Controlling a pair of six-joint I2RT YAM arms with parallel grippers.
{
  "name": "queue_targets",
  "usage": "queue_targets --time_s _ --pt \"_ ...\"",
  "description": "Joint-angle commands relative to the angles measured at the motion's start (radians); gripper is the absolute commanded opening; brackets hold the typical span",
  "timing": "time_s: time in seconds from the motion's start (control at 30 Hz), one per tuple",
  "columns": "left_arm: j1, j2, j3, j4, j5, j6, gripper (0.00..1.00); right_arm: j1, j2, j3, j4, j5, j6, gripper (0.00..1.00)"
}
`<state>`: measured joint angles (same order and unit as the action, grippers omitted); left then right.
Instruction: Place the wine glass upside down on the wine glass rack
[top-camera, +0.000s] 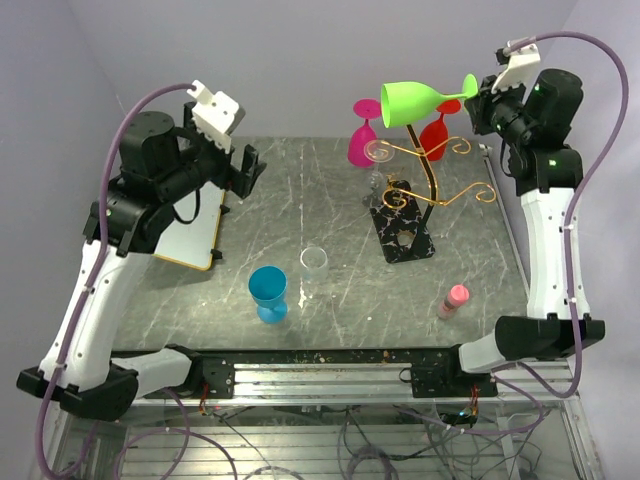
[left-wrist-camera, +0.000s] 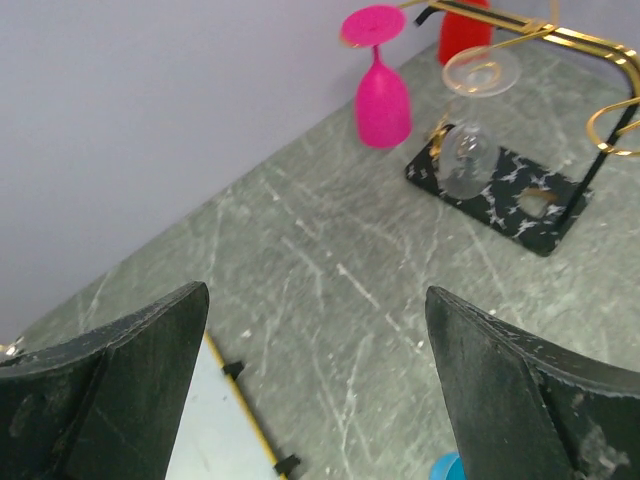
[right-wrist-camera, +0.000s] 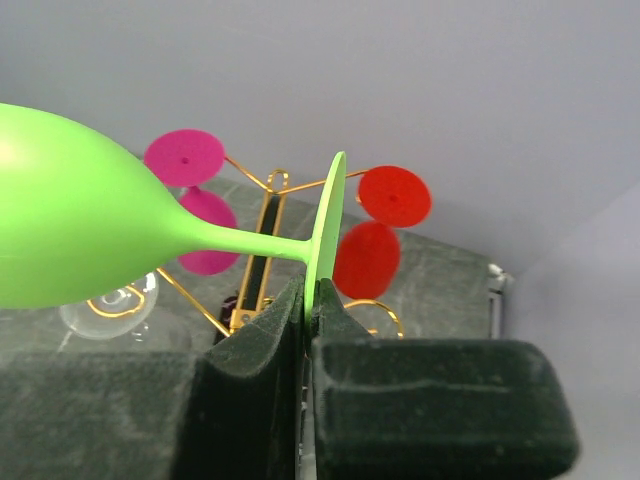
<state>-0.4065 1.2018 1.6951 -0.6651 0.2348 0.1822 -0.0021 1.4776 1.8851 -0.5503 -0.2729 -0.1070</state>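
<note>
My right gripper (right-wrist-camera: 312, 290) is shut on the foot of a lime green wine glass (top-camera: 415, 100), holding it on its side above the rack, bowl (right-wrist-camera: 70, 235) pointing left; it shows as well from the top (top-camera: 478, 92). The wine glass rack (top-camera: 432, 165), gold wire on a black marbled base (top-camera: 403, 232), stands at the back right. A magenta glass (top-camera: 361, 140), a red glass (top-camera: 434, 135) and a clear glass (top-camera: 378, 152) hang upside down on it. My left gripper (left-wrist-camera: 318, 330) is open and empty at the back left, seen from above too (top-camera: 240, 165).
A blue wine glass (top-camera: 268, 292) and a clear glass (top-camera: 314, 262) stand upright at the front middle. A pink bottle (top-camera: 453, 299) stands front right. A white board with a yellow edge (top-camera: 195, 235) lies under the left arm.
</note>
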Motion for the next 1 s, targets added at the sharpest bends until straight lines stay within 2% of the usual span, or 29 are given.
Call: queue_targets --time_s 0.0,0.33,0.6,0.97 --pt "0.037 -0.072 -0.026 -0.036 -0.085 0.051 1.00 -0.006 -0.066 0.032 -0.026 0.109 -0.106 0.00" --pt "0.091 -0.089 -0.062 -0.079 -0.087 0.029 1.00 -0.005 -0.100 0.023 -0.047 0.227 -0.205 0.00" --pt "0.104 -0.043 -0.058 -0.137 -0.092 0.024 1.00 -0.003 -0.080 0.040 -0.048 0.339 -0.323 0.00" --pt "0.105 -0.049 -0.153 -0.036 -0.065 0.049 0.99 -0.001 -0.054 0.037 -0.048 0.507 -0.454 0.00"
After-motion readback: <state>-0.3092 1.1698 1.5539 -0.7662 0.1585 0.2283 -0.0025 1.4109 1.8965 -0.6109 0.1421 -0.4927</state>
